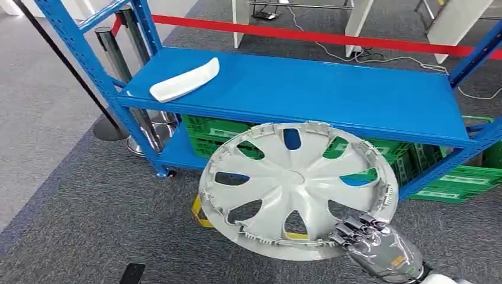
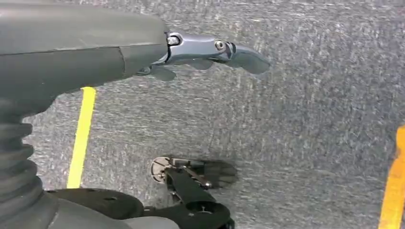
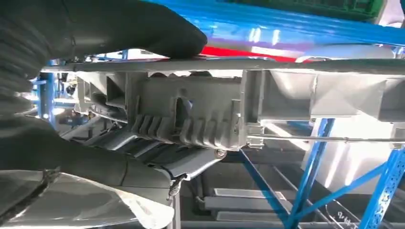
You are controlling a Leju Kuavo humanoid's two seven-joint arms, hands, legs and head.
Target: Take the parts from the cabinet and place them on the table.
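A large silver wheel cover (image 1: 296, 189) with several spoke openings hangs in front of the blue shelf rack (image 1: 355, 94), held by its lower right rim in my right hand (image 1: 373, 242). In the right wrist view the thick grey thumb (image 3: 138, 28) presses on the cover's rim (image 3: 267, 95) and the dark fingers (image 3: 157, 162) curl under it. A white curved plastic part (image 1: 184, 80) lies on the left end of the blue shelf. My left hand (image 2: 210, 50) hangs over grey carpet with its fingers stretched out, holding nothing.
Green plastic crates (image 1: 456, 177) sit under the shelf. Chrome posts (image 1: 115, 53) and a red barrier tape (image 1: 331, 36) stand behind the rack. Yellow floor tape (image 2: 81, 138) runs across the grey carpet. White table legs (image 1: 358, 21) stand beyond the tape.
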